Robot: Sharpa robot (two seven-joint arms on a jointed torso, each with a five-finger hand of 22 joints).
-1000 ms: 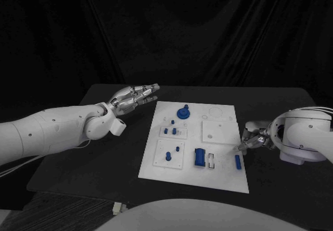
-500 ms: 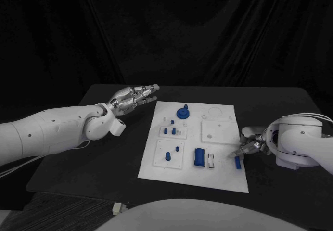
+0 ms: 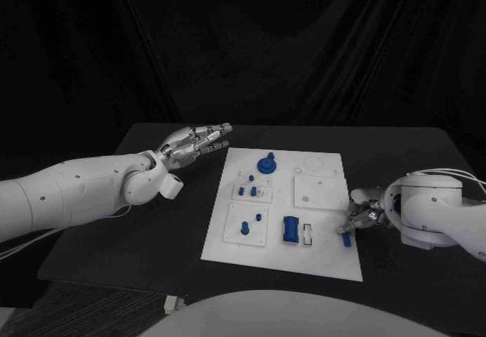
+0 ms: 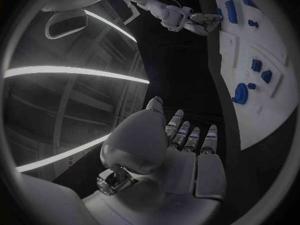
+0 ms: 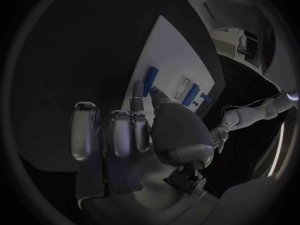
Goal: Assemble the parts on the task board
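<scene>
Black tabletop, lower right: my right robot hand, holding nothing yet, should pinch the blue bar squarely; left robot hand idles, fingers extended.

right hand grip on blue bar unclear

White rectangular task board: one
Raised white square plates on the board: three
Small blue plastic parts: about eight, the smallest hard to tell apart
Silver many-fingered hands: two
Black table: one
</scene>
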